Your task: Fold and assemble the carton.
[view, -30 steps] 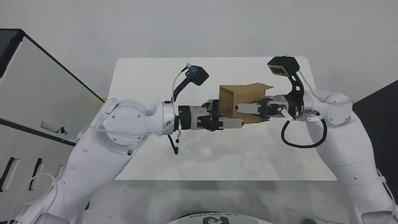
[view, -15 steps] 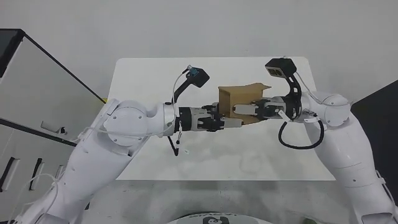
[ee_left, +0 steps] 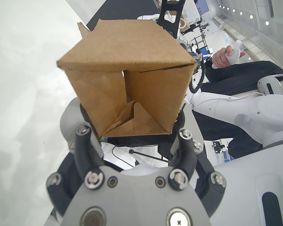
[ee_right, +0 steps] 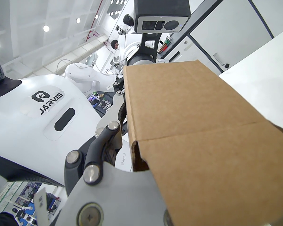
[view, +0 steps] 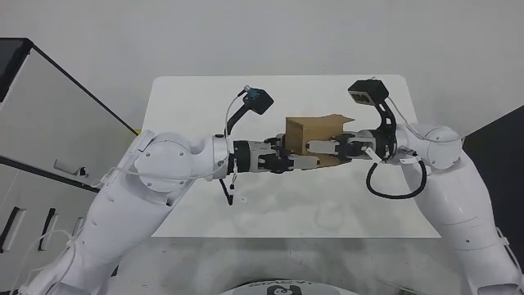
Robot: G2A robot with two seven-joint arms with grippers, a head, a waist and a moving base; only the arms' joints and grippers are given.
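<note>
The brown carton (view: 315, 129) sits between the two hands, over the worktop (view: 196, 123). The left hand (ee_left: 133, 137) clamps its open end. The right hand (view: 334, 144) pinches the far wall.

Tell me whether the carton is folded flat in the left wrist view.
No, the carton is opened into a box shape, its walls standing apart around a hollow inside.
</note>
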